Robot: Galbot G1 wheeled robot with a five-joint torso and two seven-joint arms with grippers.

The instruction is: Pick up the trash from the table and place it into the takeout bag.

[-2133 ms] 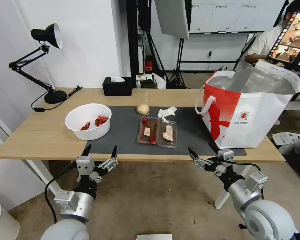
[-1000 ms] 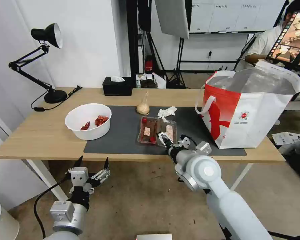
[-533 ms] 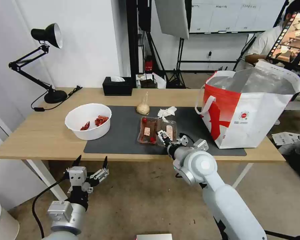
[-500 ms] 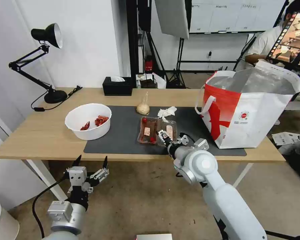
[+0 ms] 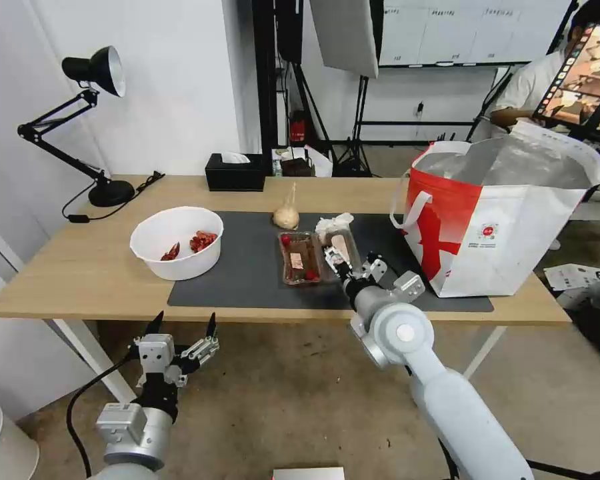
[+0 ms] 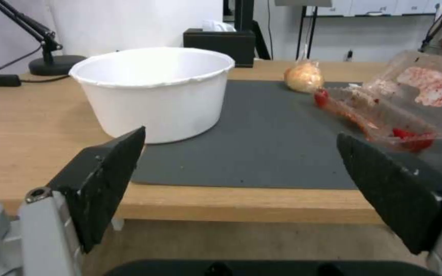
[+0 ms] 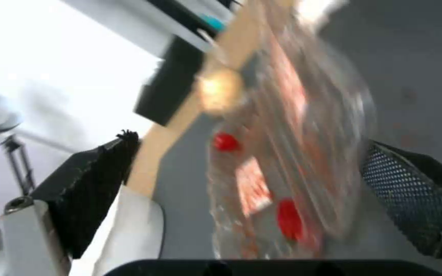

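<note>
On the dark mat (image 5: 240,273) of the table (image 5: 80,267) lies the trash. It is a clear hinged tray (image 5: 305,257) with food scraps, a crumpled tissue (image 5: 333,221), a knotted beige bag (image 5: 286,215) and a white bowl (image 5: 177,243) of red shells. My right gripper (image 5: 337,261) is at the tray's near edge, and the tray's right half is tipped up. In the right wrist view the tray (image 7: 282,153) sits between the spread fingers of the right gripper (image 7: 251,168). My left gripper (image 5: 183,327) is held open in front of the table's front edge. The takeout bag (image 5: 507,220) stands open at the right.
A black desk lamp (image 5: 93,73) stands at the far left corner and a black tissue box (image 5: 235,173) at the back edge. In the left wrist view the bowl (image 6: 154,92), the knotted bag (image 6: 304,76) and the tilted tray (image 6: 385,115) lie ahead.
My right arm came forward from the table edge to the tray. The tray slid a little away and its right half tipped up. My left arm sank slightly.
</note>
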